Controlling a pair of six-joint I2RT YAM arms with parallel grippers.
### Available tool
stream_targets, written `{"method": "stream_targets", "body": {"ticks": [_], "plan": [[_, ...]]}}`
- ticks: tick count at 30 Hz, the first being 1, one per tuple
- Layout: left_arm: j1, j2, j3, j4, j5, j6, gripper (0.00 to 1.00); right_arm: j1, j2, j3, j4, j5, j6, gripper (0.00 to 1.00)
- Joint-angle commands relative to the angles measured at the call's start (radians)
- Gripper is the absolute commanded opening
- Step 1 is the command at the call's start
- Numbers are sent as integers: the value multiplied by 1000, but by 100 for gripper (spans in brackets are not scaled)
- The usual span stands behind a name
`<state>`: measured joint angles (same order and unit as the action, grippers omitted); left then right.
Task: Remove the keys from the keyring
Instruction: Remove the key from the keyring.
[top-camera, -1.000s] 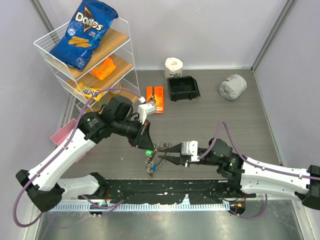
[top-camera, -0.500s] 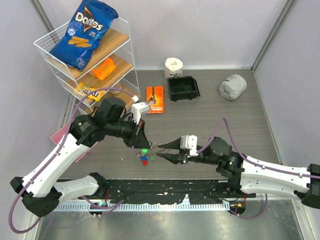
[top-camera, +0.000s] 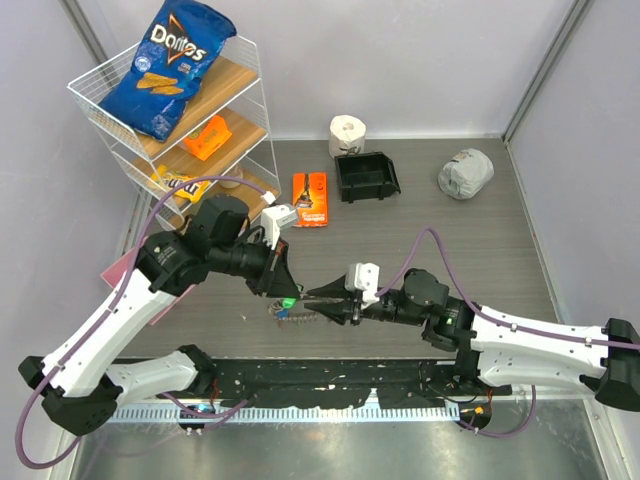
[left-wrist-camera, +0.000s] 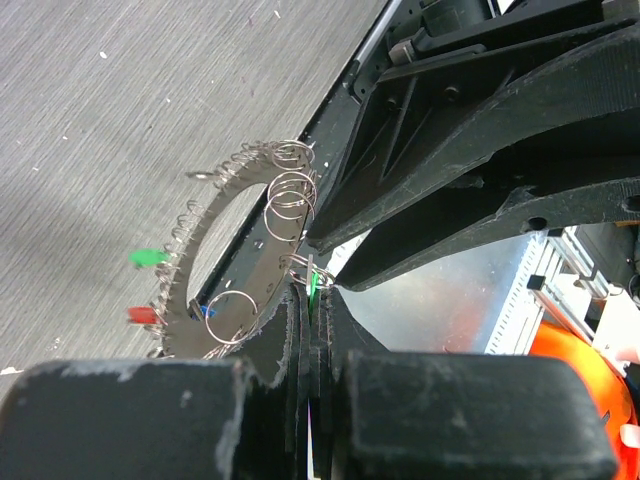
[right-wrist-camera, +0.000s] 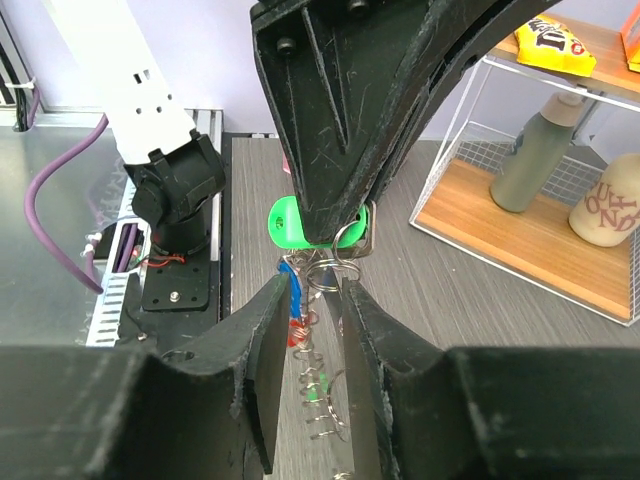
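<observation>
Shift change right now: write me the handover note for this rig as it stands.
Left tool: shut on the green-headed key, the bunch hanging from it.
Right tool: jaws parted astride the small rings just below that key; no firm pinch visible.
Keyring: hangs between the two tools, with a red head, a second green head and a blue head on it.
Done: no key visibly freed.
Left: work the green-headed key off its small ring, then the rest.
</observation>
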<state>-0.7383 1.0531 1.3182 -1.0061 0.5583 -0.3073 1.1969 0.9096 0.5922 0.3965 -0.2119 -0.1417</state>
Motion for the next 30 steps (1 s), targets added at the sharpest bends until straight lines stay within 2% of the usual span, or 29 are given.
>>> {"method": "stream_targets", "body": {"ticks": [1, 13, 15, 20, 30], "plan": [[1, -28, 19, 52, 18, -7, 0, 6, 17, 54, 56, -17, 19, 33], [1, -44, 6, 73, 28, -18, 0, 4, 71, 84, 90, -27, 27, 31], [1, -42, 6, 77, 29, -18, 0, 4, 77, 90, 88, -23, 30, 27], [1, -51, 1, 75, 22, -16, 0, 4, 80, 103, 65, -14, 25, 5], [36, -21, 0, 75, 49, -10, 0, 4, 15, 58, 54, -93, -32, 5]]}}
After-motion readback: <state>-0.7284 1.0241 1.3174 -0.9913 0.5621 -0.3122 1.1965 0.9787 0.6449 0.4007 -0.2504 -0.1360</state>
